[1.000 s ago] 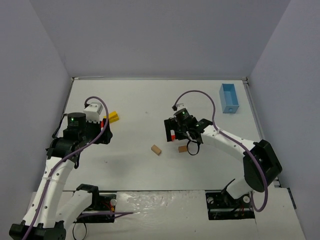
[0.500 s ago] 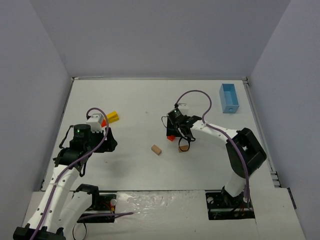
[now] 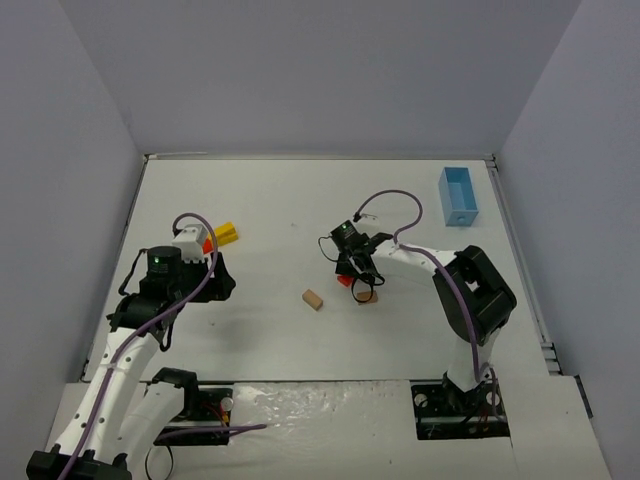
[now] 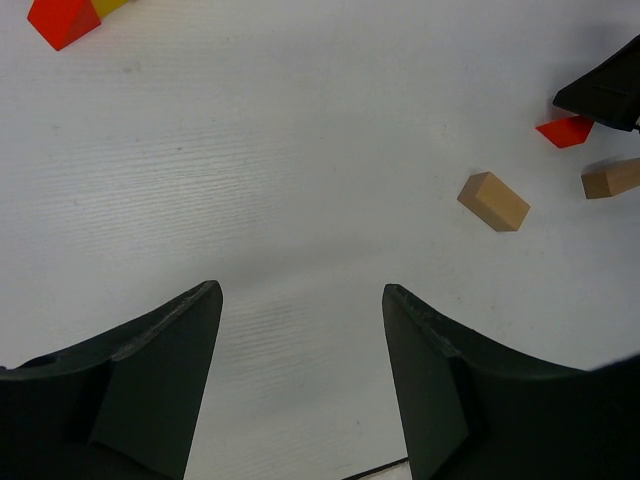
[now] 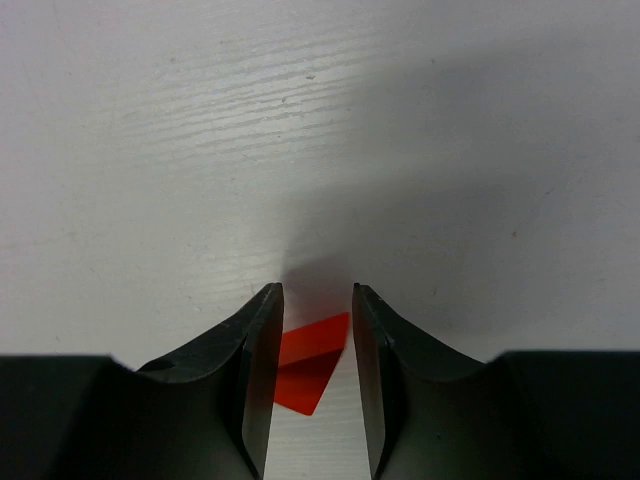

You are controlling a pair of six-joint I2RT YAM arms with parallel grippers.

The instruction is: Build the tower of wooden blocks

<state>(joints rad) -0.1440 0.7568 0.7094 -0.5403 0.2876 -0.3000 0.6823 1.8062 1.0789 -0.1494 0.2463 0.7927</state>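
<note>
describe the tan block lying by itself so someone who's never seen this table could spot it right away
On the white table, look at the open stretch between the two arms, nearer the right arm. The tan block lies there askew with bare table all round it. The other tan block sits close by a red wedge between that arm's jaws; this one touches nothing.

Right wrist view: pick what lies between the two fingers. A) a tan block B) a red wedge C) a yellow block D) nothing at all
B: a red wedge fills the narrow gap between the two dark fingers of the right gripper, and no tan or yellow piece shows in that view.
</note>
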